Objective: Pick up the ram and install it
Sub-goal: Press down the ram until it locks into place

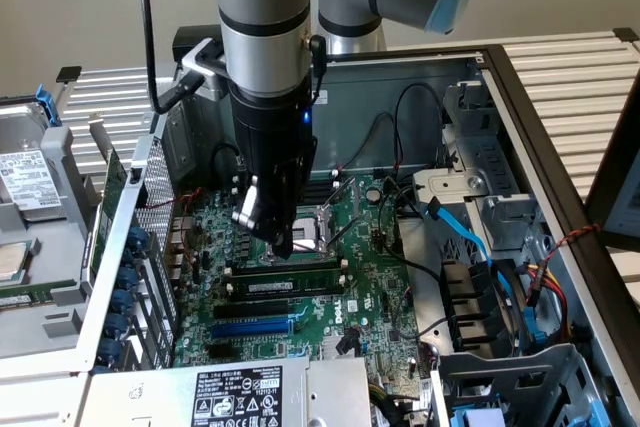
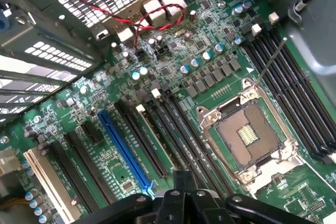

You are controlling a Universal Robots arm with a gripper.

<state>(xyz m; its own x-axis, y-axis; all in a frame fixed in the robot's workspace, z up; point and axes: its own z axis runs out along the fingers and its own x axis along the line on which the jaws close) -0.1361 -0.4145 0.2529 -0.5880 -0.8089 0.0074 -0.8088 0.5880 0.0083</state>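
Observation:
The ram (image 1: 288,285), a long thin stick with a white label, sits lengthwise in a black slot on the green motherboard (image 1: 360,287), just above the blue slot (image 1: 252,327). My gripper (image 1: 283,245) points straight down inside the open computer case, its tip a little above the ram and the parallel slot beside it. Its fingers are shut together and I see nothing between them. I cannot tell whether the tip touches the stick. In the wrist view the shut gripper (image 2: 182,186) hangs over the long black slots (image 2: 176,129) between the blue slot (image 2: 125,150) and the processor socket (image 2: 247,137).
The metal processor socket (image 1: 322,222) lies just beyond the gripper. Black and blue cables (image 1: 470,247) and drive bays crowd the exterior view's right. A perforated case wall (image 1: 150,237) with red wires stands at the exterior view's left; a labelled power supply (image 1: 240,392) fills the front.

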